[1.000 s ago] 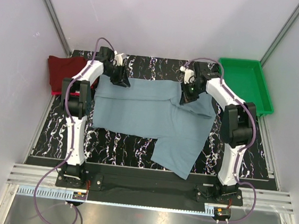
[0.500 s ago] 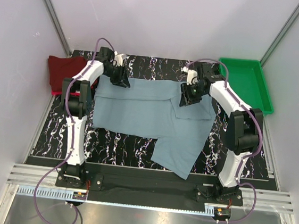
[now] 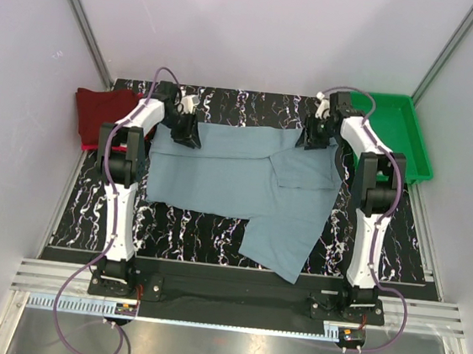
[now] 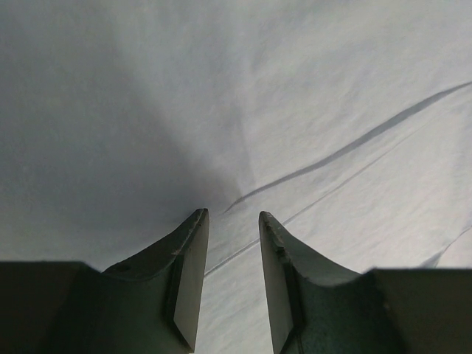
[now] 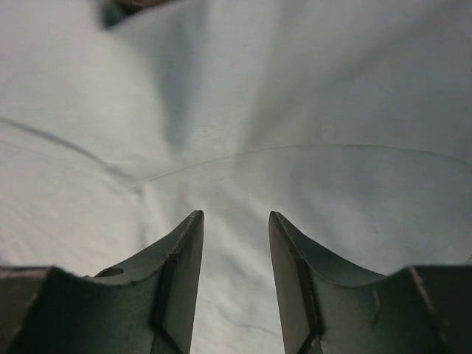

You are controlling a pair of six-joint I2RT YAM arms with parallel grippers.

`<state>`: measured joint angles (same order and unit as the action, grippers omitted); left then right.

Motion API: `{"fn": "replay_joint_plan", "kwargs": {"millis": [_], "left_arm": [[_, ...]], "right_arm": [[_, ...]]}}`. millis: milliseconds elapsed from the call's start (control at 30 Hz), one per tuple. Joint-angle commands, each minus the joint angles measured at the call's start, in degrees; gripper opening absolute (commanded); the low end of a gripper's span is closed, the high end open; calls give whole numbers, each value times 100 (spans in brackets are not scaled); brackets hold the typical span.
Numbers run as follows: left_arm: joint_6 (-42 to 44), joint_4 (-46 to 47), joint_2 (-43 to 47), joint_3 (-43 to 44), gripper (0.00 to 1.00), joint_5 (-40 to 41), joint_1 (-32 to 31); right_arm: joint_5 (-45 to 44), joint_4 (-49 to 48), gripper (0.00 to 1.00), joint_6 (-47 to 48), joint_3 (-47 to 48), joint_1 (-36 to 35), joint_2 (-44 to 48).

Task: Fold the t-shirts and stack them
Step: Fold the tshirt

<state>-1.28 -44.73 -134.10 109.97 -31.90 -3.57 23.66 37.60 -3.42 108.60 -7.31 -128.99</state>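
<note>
Top view: saw large grey-blue t-shirt [image 3: 220, 175] spread on black marbled table [image 3: 189, 223], its far edge under both claws. Found left gripper [image 3: 186, 131] down on the far-left corner and right gripper [image 3: 315, 138] down on the far-right corner, by a folded-over flap. Spotted maroon t-shirt [image 3: 100, 110] folded, well left of left claw, apart from the grey-blue one. Spotted green tray [image 3: 401, 139] just right of right claw. Found both shirts on the table, outside its rim. Could not read finger gap from here.

Left wrist: caught fingers [image 4: 188, 280] a narrow slit apart, with flat cloth and a seam line running unbroken through the slit, nothing clamped. Saw one crease running up-right from the tips.

Right wrist: same slit between fingers [image 5: 181, 280], cloth beneath, nothing clamped. Saw puckers fanning out ahead of the tips.
</note>
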Motion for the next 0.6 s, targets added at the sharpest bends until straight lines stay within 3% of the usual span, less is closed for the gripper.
{"fn": "replay_joint_plan", "kwargs": {"millis": [0, 267, 567], "left_arm": [[84, 17, 333, 15, 38, 228, 32], [93, -36, -27, 584, 41, 605, 15], [225, 52, -722, 1851, 54, 1142, 23]], "right_arm": [[174, 115, 48, -203, 259, 159, -214], [-36, 81, 49, -256, 460, 336, -758], [-248, 151, 52, -326, 1875, 441, -1655]]}}
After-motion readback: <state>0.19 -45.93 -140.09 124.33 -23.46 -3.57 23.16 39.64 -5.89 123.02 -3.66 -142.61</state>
